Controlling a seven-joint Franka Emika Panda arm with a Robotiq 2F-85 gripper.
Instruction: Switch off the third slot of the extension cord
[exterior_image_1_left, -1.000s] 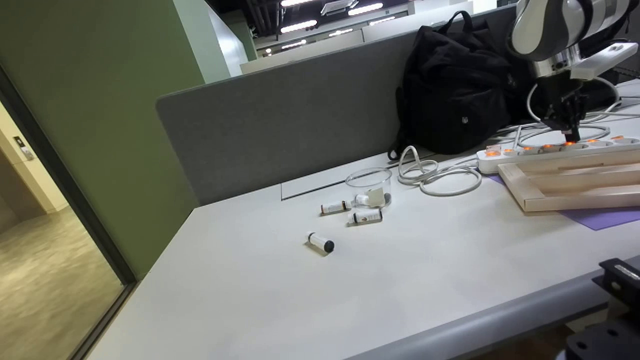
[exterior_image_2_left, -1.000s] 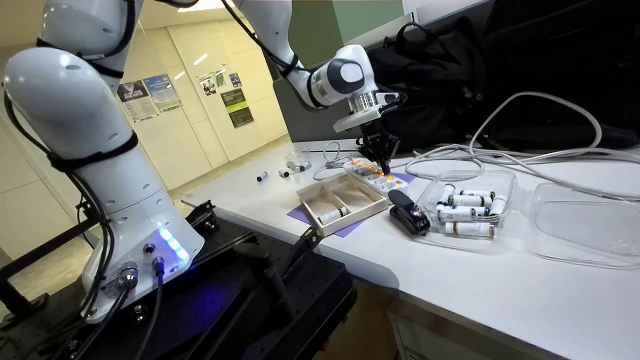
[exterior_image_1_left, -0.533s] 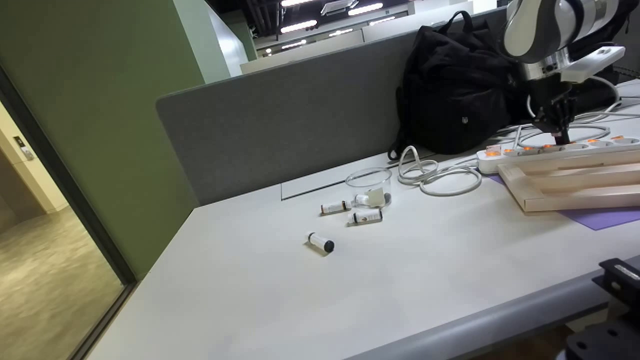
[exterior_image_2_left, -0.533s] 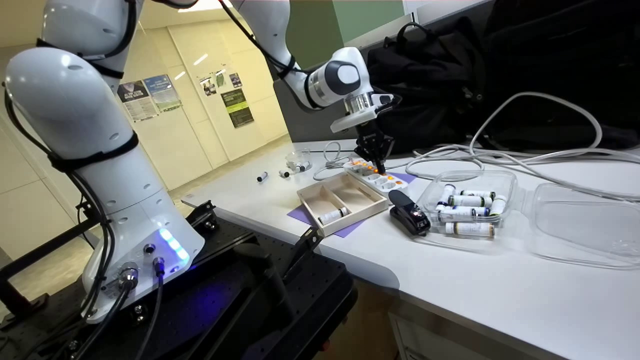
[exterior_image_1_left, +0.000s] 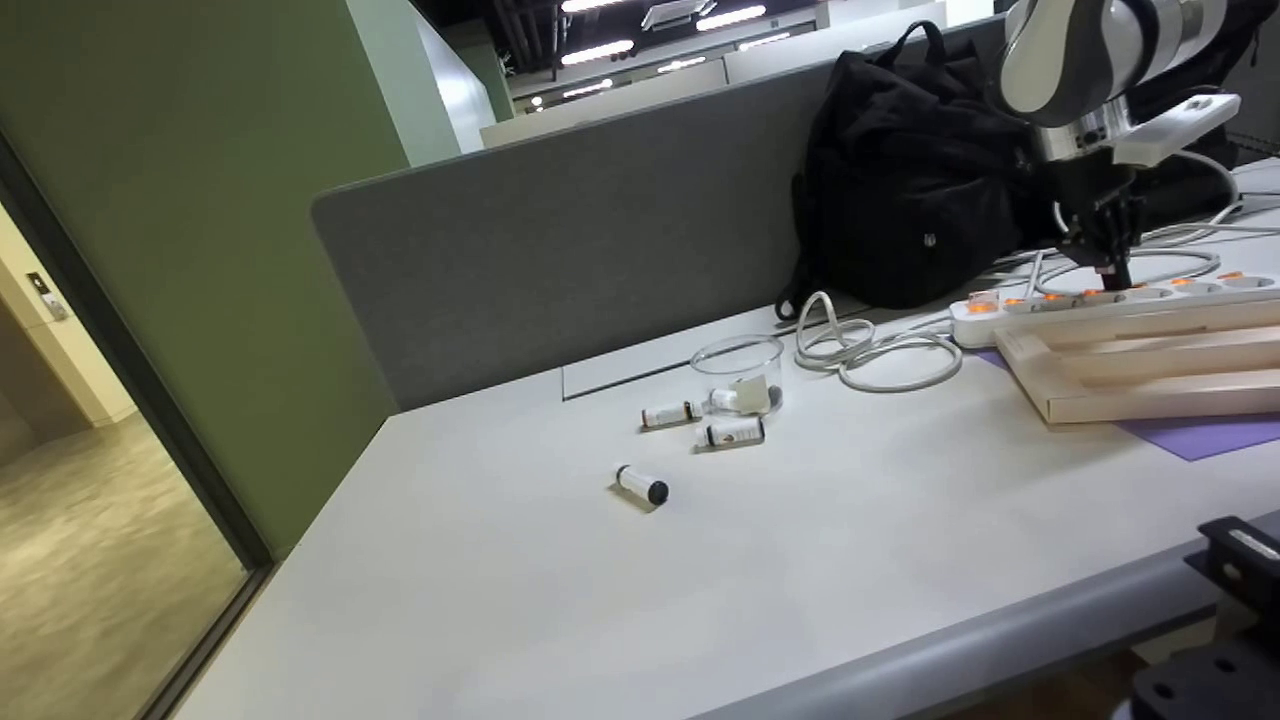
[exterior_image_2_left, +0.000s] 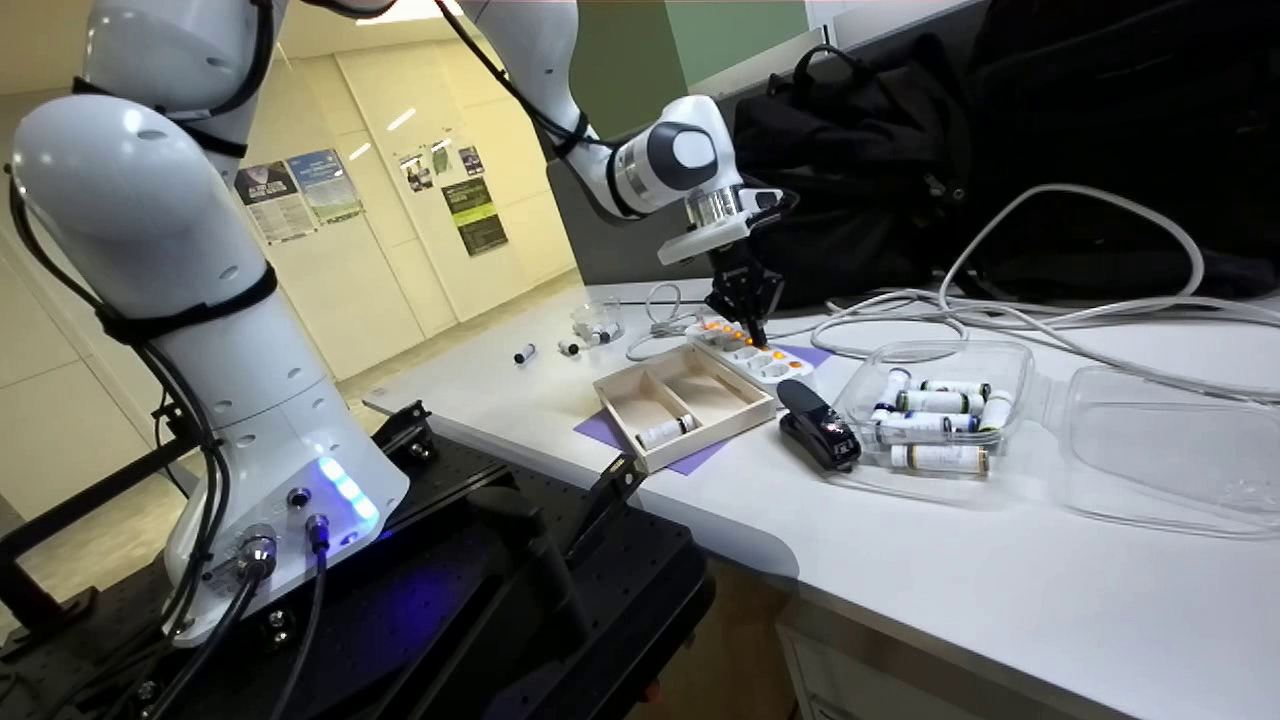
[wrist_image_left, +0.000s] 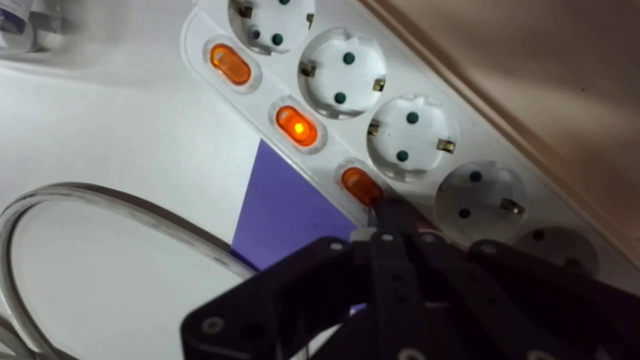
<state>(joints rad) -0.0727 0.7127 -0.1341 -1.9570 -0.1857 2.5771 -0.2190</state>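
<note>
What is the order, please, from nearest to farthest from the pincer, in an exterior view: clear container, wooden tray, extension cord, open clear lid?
1. Extension cord: just under the pincer.
2. Wooden tray: beside it, lower left.
3. Clear container: farther off, right.
4. Open clear lid: beyond the container, far right.

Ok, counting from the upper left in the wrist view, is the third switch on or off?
Apparently off: the third switch looks dull, with no bright spot, while the second switch glows. The third's tilt I cannot tell.
</note>
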